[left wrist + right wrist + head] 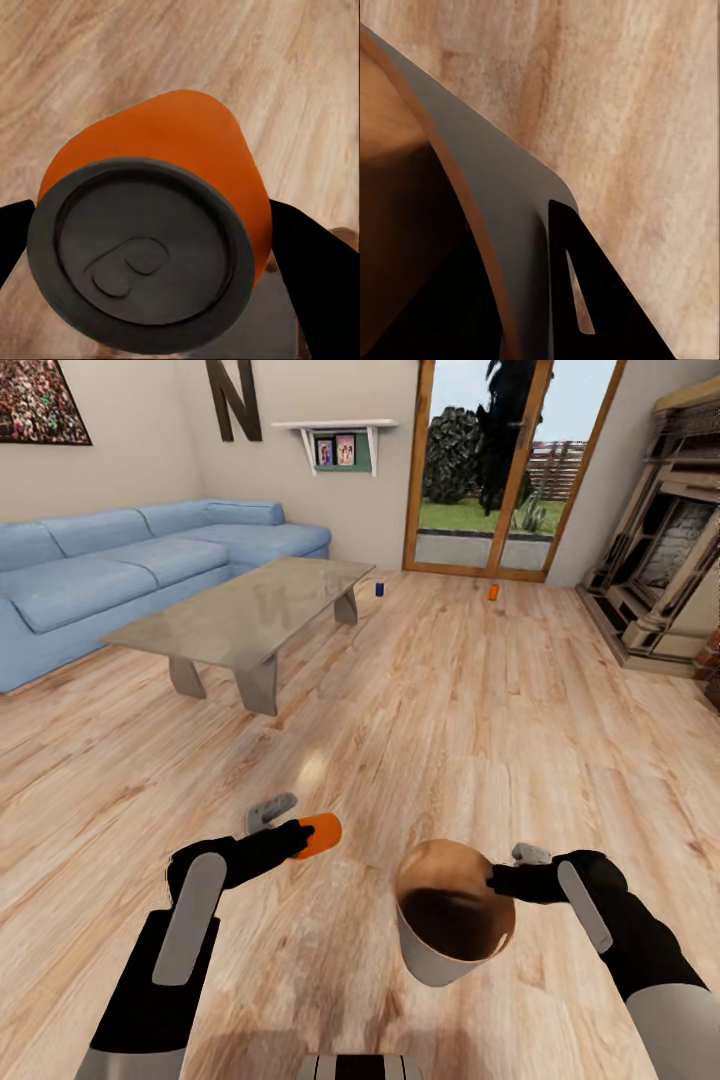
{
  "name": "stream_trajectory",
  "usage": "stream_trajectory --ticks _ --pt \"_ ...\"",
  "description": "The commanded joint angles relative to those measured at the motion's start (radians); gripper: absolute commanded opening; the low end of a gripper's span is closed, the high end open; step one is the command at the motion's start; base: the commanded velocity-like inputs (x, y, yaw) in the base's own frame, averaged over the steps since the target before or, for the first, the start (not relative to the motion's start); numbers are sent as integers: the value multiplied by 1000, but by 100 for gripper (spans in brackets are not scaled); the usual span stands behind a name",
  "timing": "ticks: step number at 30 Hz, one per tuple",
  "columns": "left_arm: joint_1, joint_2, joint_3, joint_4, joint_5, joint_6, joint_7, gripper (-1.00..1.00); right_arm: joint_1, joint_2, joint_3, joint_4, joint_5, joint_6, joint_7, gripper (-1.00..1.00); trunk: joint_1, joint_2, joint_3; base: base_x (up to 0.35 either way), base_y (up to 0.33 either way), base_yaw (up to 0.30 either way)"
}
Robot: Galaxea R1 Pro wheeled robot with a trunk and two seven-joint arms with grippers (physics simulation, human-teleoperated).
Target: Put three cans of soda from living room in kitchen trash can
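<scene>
1. In the head view the left tool (297, 838) was closed around an orange can (320, 834), which lay on its side in the air above the wooden floor (450, 710). The right tool (497, 880) gripped the rim of the trash can (452, 912), which was lifted and tilted so its brown inside faced the camera.
2. The left wrist view showed what the head view could not: the orange can's (165, 210) dark end with its pull tab, and a black finger (315, 285) pressed to each side of the body.
3. The right wrist view showed the bin's (487, 210) grey wall edge-on with one black finger (592, 300) against its outside. The inner finger was hidden, so the grip could only be read from the head view.
4. Two more cans stood on the floor far off near the glass door (500, 470): a blue can (379, 589) just beyond the coffee table (250, 610), and a second orange can (493, 592) well apart from it.
5. The room held a light blue corner sofa (120, 570), a big dark letter N (232, 398) on the wall, a small shelf (335, 440) and a fireplace (670, 550).
6. The fireplace and a wall picture (38, 400) were cut off at the frame edges; the far cans were too small to show detail.
</scene>
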Motion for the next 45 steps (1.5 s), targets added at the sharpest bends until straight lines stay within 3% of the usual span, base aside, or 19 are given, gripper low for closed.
stream_trajectory --ticks 1,3,5,9,10,13,18,20,24,29,32,35,41,45 --pt "0 1 -10 -2 20 4 0 -100 -9 0 0 15 -16 1 3 -100 0 0 4 0 0 0" --pt "-1 -1 -26 -4 66 4 0 -100 -24 4 1 58 -15 1 2 -100 -1 1 12 0 0 0" --pt "-3 -3 -58 -5 87 3 -2 -100 -45 15 2 102 -15 1 2 -100 -2 1 20 0 0 0" --pt "-8 -7 -117 -6 99 3 -4 -100 -69 23 3 159 -10 -2 2 -100 -4 2 35 0 0 0" --pt "-9 -8 -146 -6 101 2 -5 -100 -75 25 3 171 9 -7 2 -100 -5 2 39 0 0 0" --pt "-10 -14 -188 -5 103 2 -6 -100 -79 40 2 179 56 -10 2 -100 -6 3 50 0 0 0" --pt "-10 -29 -274 -1 106 0 -6 -100 -81 57 3 183 86 -13 3 -100 -8 4 70 0 0 0" --pt "-10 -32 -309 0 135 0 -6 -100 -81 60 4 183 90 -13 4 -100 -9 5 78 0 0 0" --pt "-13 -31 -344 14 199 -1 1 -100 -80 61 5 180 91 -14 6 -100 -11 6 93 0 0 0" --pt "-20 -31 -358 79 217 0 0 -100 -78 61 8 170 92 -14 7 -100 -13 7 112 0 0 0" --pt "-29 -29 -374 112 218 -1 2 -100 -74 68 102 160 91 -15 12 -100 -13 7 112 0 0 0" --pt "-30 -25 -378 126 218 -3 4 -100 -72 70 139 146 90 -15 14 -100 -13 7 112 0 0 0" --pt "-30 -24 -380 151 217 -7 1 -100 -68 72 157 124 86 -13 15 -100 -13 7 112 0 0 0" --pt "-35 -28 -381 246 214 -12 -3 -100 -67 73 160 118 86 -10 16 -100 -13 7 112 0 0 0"
